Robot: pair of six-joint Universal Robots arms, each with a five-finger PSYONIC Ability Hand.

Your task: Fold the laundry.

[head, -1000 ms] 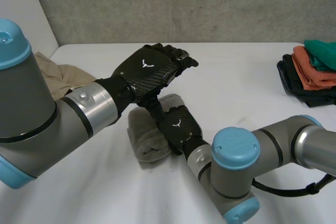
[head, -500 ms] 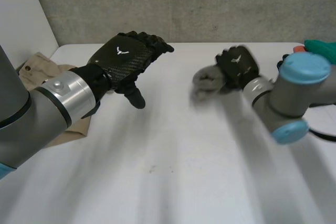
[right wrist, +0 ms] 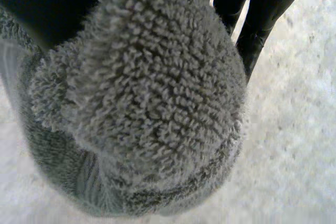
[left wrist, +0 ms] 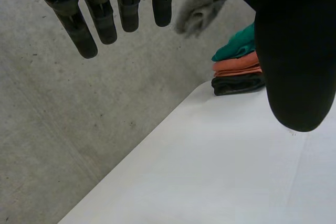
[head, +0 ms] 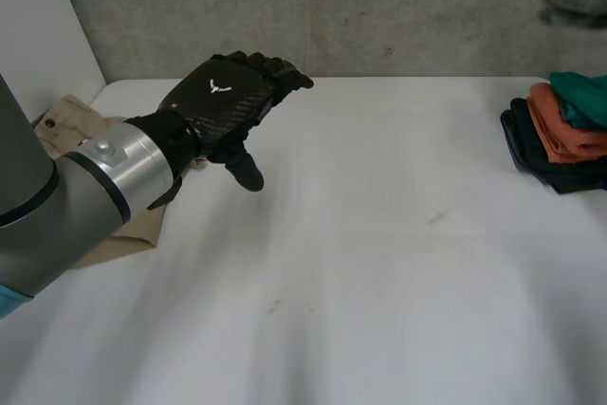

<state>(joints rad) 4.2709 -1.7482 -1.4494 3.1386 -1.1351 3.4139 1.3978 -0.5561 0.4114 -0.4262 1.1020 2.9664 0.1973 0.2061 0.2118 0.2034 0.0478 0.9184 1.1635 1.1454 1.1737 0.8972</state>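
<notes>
A smooth white rectangular worktop (head: 379, 234) stretches across the head view. Its matt surface carries a few small dark specks (head: 273, 307) near the front and a faint smudge (head: 436, 218) further right. Behind its far edge rises a rough grey concrete wall (head: 379, 7), mottled and pitted. A plain white side wall (head: 47, 35) meets the concrete at the left corner. In the left wrist view, worktop and concrete wall join along a straight edge.

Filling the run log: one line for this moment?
left hand: open, above table | right hand: holds towel in the air | folded stack: on table's right side
</notes>
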